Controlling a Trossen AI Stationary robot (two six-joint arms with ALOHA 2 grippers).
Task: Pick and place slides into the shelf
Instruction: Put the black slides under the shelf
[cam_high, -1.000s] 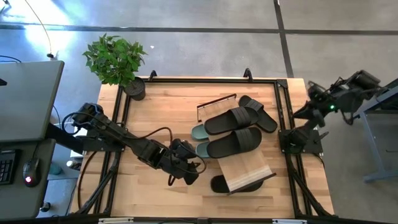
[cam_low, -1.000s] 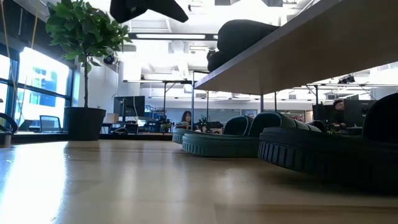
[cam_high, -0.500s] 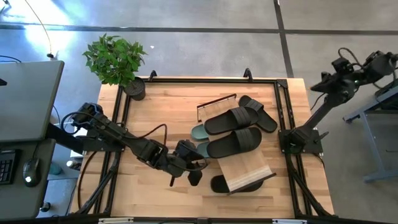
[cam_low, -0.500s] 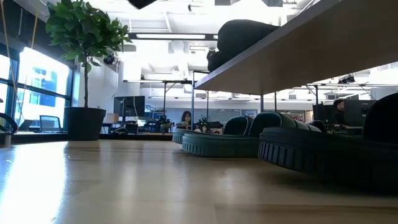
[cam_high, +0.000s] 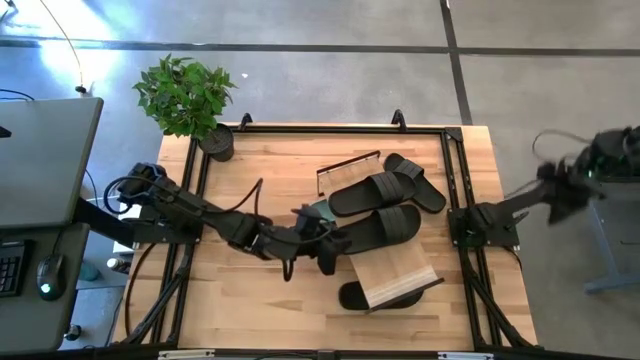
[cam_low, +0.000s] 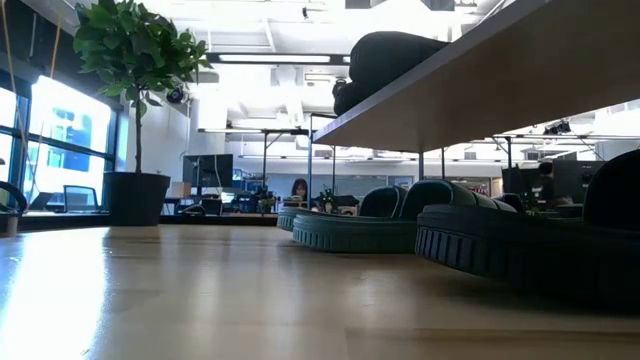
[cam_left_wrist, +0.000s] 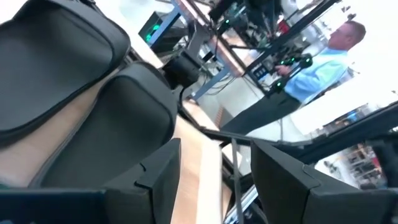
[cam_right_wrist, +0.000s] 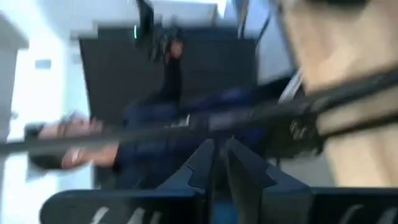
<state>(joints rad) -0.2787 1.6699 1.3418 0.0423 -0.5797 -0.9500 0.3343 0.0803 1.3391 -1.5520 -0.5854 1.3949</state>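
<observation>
While left tool (cam_high: 322, 250) open beside slides (cam_high: 377, 226), right off-table.

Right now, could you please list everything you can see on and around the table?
black slides: three seen whole plus one partly under the shelf, table middle and right
green slides: two, partly under the black ones
shelf: one, light wood with black frame, near edge
shelf's far end: dark edge, behind the slides
plant: one, green in dark pot, far left corner
table: one, light wood
people: several, one in a light blue shirt, beyond the table
left gripper: open, at the slides
right gripper: off the table's right side
</observation>
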